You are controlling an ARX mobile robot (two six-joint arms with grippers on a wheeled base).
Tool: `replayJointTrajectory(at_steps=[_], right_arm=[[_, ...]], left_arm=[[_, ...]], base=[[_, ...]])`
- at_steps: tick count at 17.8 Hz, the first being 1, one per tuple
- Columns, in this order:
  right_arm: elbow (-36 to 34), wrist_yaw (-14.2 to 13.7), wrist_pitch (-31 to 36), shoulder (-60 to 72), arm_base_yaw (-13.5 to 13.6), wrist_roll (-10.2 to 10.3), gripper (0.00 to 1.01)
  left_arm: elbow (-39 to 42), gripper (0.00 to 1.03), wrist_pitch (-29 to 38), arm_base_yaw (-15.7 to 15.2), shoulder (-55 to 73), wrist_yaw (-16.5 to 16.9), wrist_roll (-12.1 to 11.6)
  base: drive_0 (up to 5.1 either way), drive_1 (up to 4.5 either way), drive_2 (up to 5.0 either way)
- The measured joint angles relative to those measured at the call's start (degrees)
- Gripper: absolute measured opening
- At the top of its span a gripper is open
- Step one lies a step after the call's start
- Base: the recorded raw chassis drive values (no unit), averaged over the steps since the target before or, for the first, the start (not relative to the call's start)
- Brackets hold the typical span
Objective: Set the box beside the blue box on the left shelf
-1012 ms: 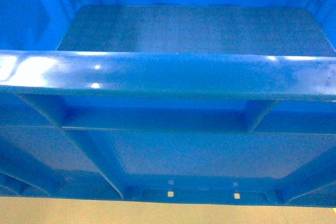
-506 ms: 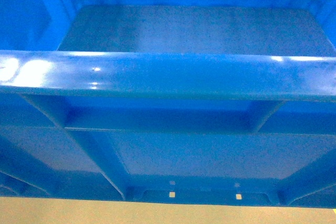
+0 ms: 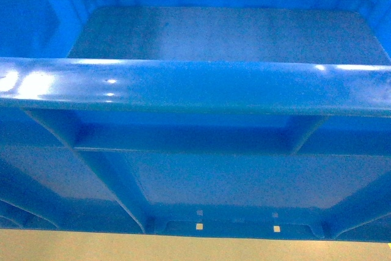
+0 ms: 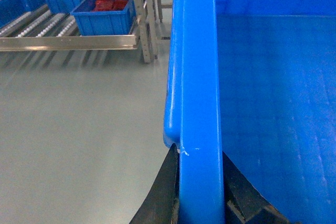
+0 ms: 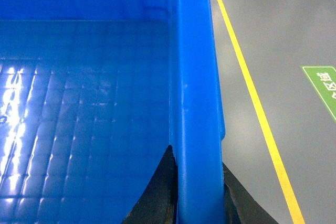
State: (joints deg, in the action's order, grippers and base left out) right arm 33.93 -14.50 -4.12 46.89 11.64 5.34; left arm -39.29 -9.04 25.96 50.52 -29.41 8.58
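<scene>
Head view first: the box (image 3: pixel 195 87) fills your whole frame. Its thick rounded rim runs straight across from 9 to 3 o'clock, with the smooth inner floor above it toward 12 and the ribbed outer wall below it toward 6. A thin strip of pale floor (image 3: pixel 183 250) shows under the box along the bottom edge. You cannot see either hand from here.

Left wrist view: the left hand (image 4: pixel 202 203) sits at 6 o'clock with one dark finger on each side of the box's side rim, clamped on it. The rim runs up from the hand toward 12. To the right of it, from 1 to 5 o'clock, you look down on the inside floor of the box. Grey floor lies to the left. At 10 to 11 o'clock, well apart from the box, you have the left shelf (image 4: pixel 47 24), white rollers on grey rails, carrying several blue crates (image 4: pixel 102 17); the nearest one holds something red. A steel upright stands at the shelf's near corner, around 11 o'clock.

Right wrist view: the right hand (image 5: pixel 197 198) at 6 o'clock likewise grips the opposite rim, a dark finger either side of it. The box's gridded floor spreads toward 9 o'clock. Toward 3 o'clock you see grey floor with a yellow line (image 5: pixel 252 93) and a green floor marking (image 5: pixel 321 85).
</scene>
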Motion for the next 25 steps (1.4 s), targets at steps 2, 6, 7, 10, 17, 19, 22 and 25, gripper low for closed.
replayJointTrajectory(at_steps=[2,6,7,10,17,19,22,25], right_arm=[[0.0,0.0,0.1,0.0,0.0,0.0,0.1],[0.0,0.0,-0.1,-0.1,0.0,0.0,0.1],[0.0,0.0,0.1,-0.1,0.0,0.0,0.1],[0.0,0.0,0.0,0.0,0.0,0.0,0.1],[0.0,0.0,0.1,0.0,0.0,0.0,0.1],[0.0,0.0,0.1,0.0,0.0,0.0,0.1],[0.0,0.0,0.1,0.0,0.0,0.0,0.1],[0.0,0.0,0.1,0.0,0.0,0.0,0.1]], left_arm=[[0.0,0.1,0.0,0.0,0.0,0.0,0.0],[0.0,0.1,-0.1,0.0,0.0,-0.1,0.0],[0.0,0.1,0.1,0.0,0.0,0.0,0.0],[0.0,0.1,0.0,0.0,0.1,0.0,0.0],[0.0,0.1,0.0,0.0,0.1,0.0,0.0],[0.0,0.1,0.0,0.0,0.1,-0.1,0.0],[0.0,0.1,0.0,0.0,0.1,0.0,0.0],[0.0,0.1,0.0,0.0,0.1,0.0,0.0]], base=[[0.0,4.1,-4.0],[0.0,4.11,-4.0],[0.0,4.03,-4.1],[0.1,4.16,-4.0],[0.0,4.12,-4.0],[0.1,4.18,-4.0],[0.0,4.11,-4.0],[0.0,4.1,-4.1]])
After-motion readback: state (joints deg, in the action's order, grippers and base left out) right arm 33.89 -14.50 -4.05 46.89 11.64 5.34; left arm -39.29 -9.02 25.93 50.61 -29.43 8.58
